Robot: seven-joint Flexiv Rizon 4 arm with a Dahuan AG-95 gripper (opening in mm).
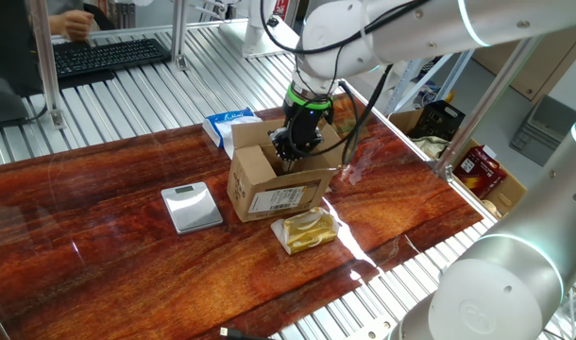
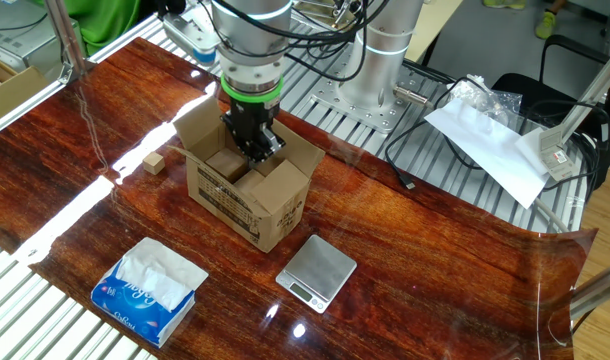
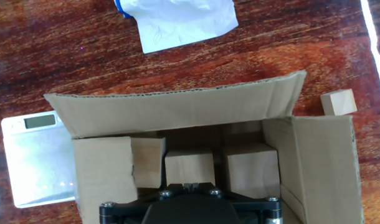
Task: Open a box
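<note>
Hand view: box flaps splayed outward, fingers inside, grip state unclear.

Non-task clutter on your worktop:
You've got a small silver scale flat on the dark wood, display end toward the far side in one fixed view; in the hand view it sits at the left edge. A blue-and-white tissue packet, white tissue sticking out the top, lies apart from the scale. A yellow wrapped packet lies flat near the worktop's front edge. One small wooden block rests alone on the wood. Off the worktop you have a keyboard and a clear plastic bag.
</note>
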